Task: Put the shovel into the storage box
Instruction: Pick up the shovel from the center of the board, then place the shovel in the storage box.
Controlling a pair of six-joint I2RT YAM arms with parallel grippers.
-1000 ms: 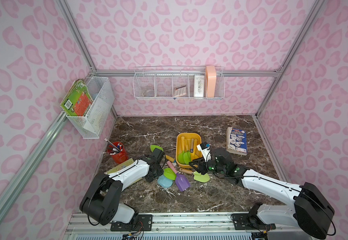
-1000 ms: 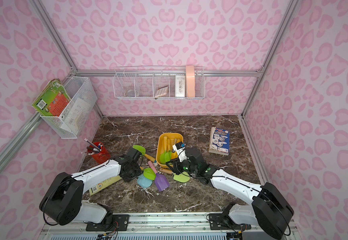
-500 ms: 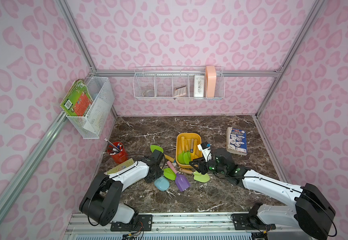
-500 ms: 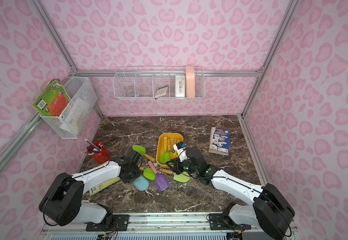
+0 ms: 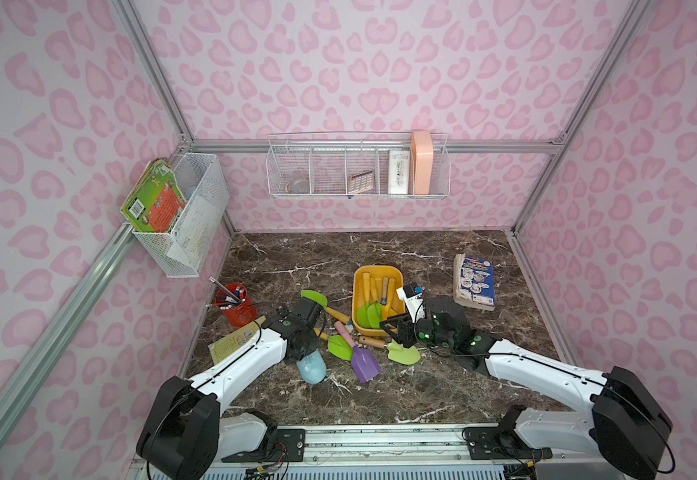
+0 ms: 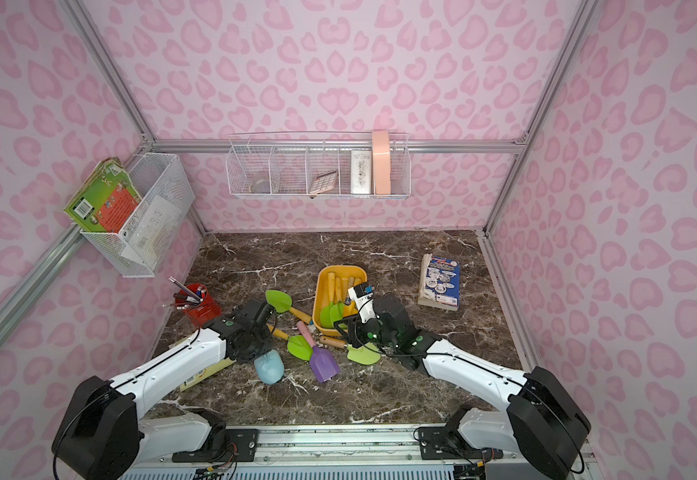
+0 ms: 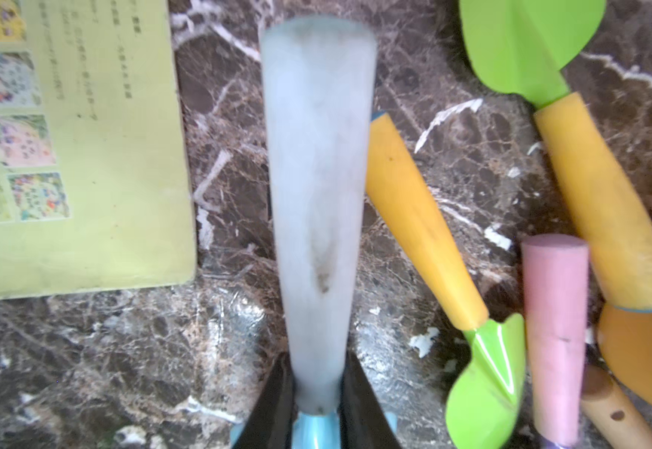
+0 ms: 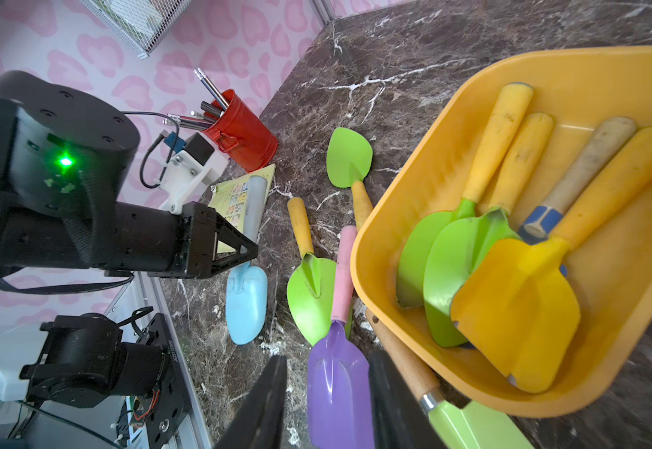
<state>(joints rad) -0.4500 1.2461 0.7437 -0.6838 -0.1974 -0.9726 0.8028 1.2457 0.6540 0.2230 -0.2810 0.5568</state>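
- Booklet [image 7: 83, 155] print: we can't read it.
- Blue shovel [image 7: 316, 175], pale handle, outside yellow box [image 8: 608, 70].
- Left gripper [image 7: 316, 392] clamps its handle; right gripper [image 8: 328, 369] part-open, empty.

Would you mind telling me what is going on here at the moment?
The robot is clearing toy shovels into the yellow storage box, which already holds several. The left end effector is shut on the handle of the light-blue shovel, which is not yet in the box. The right end effector hangs open above the green shovel with the wooden handle, beside the box.
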